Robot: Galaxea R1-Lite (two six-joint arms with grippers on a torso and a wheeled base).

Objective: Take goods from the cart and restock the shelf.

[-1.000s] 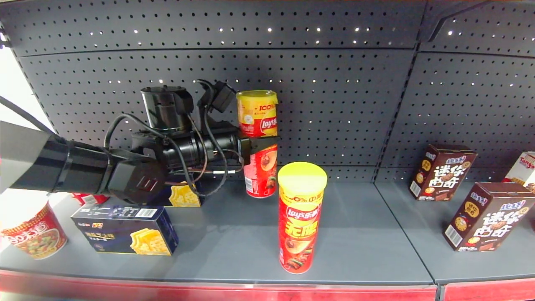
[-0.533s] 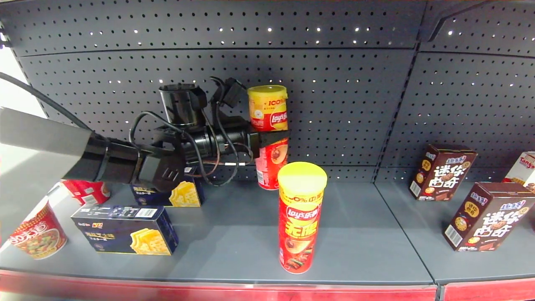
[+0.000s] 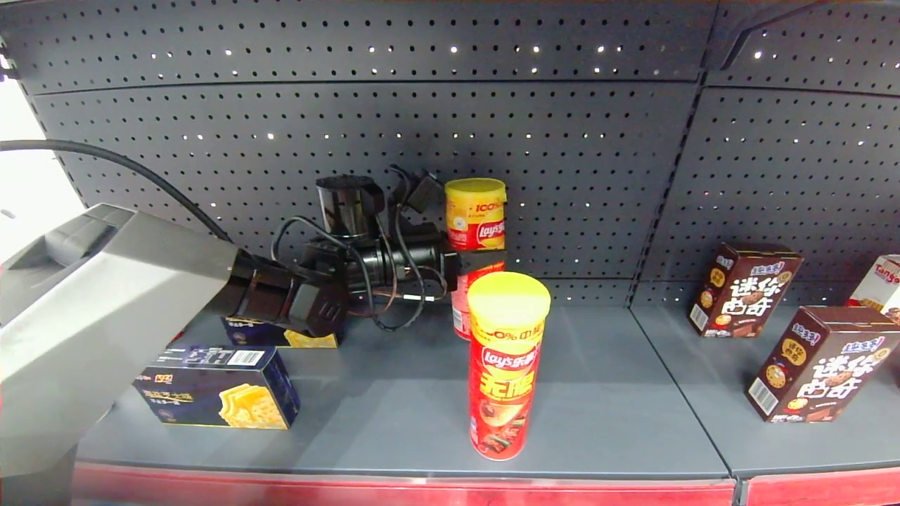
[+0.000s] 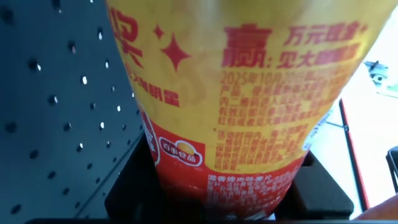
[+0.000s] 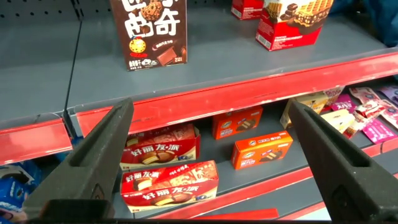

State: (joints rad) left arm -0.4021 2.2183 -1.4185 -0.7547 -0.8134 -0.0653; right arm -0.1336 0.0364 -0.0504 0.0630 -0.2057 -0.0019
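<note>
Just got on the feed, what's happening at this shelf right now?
The left gripper is shut on a chip can, upright at the back of the shelf, right behind a second chip can standing free near the front edge. Whether the held can's base touches the shelf is hidden. The right gripper is open and holds nothing, facing lower shelves of boxed snacks.

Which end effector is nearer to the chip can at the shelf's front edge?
Left. The left end effector grips a second can just behind the front can. The right end effector hangs open before the shelf edge near a brown box, farther off.
</note>
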